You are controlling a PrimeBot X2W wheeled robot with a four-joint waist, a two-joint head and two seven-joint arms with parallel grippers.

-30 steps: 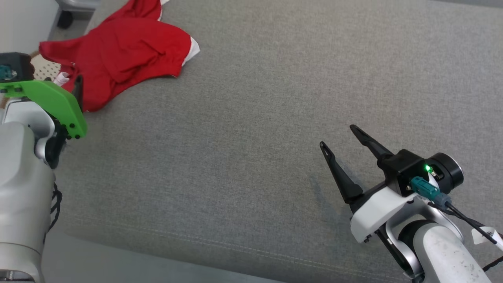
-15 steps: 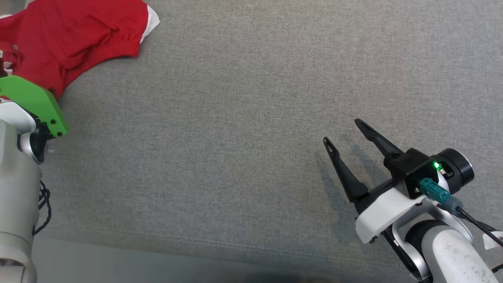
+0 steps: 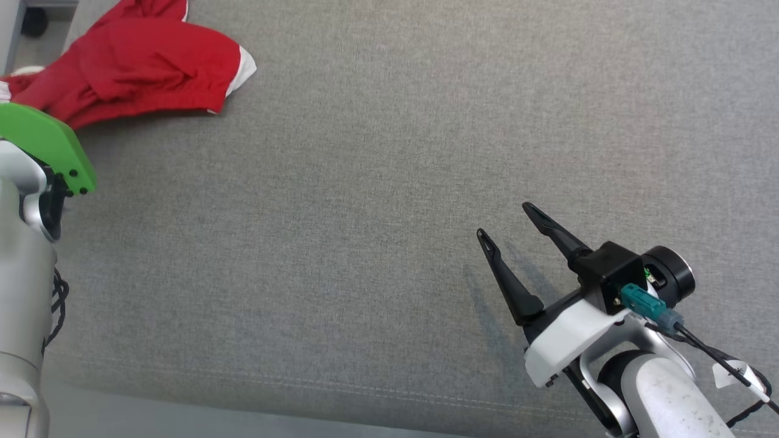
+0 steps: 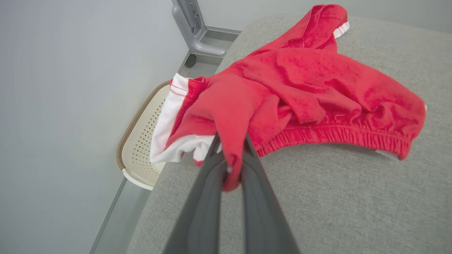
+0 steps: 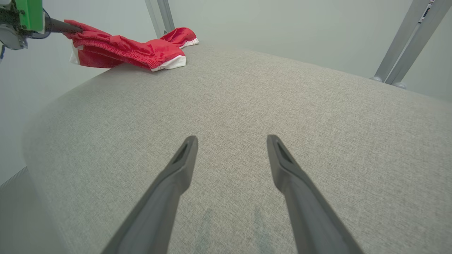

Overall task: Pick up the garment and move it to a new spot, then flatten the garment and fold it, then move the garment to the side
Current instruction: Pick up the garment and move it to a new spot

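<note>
One red terry-like garment with white trim (image 3: 140, 67) lies bunched at the 10 o'clock corner of the grey woven upholstered surface (image 3: 389, 152) in the head view, one end spilling past the surface's edge. In the left wrist view the left gripper (image 4: 231, 140) has its two dark fingers drawn tight together on a single fold of the cloth. From that pinch the rest of the garment (image 4: 317, 84) spreads away toward 1 and 2 o'clock. The pinched fold seems raised off the surface, though the angle makes that hard to judge. A gathered elastic band runs along the garment's near edge, and white trim shows at 9 o'clock of the pinch.

The right gripper (image 3: 504, 220) hovers at about 4 o'clock in the head view, well apart from the garment. Its two long tapered fingers are spread wide with nothing between them. In its own wrist view the right gripper (image 5: 232, 138) points at bare grey weave, with the garment (image 5: 134, 49) far off at 11 o'clock.

One green plastic bracket (image 3: 45, 143) on the left wrist hides that arm's fingers in the head view. One cream perforated basket with a brown rim (image 4: 141, 148) sits below the surface's edge, at 9 o'clock of the pinch.
</note>
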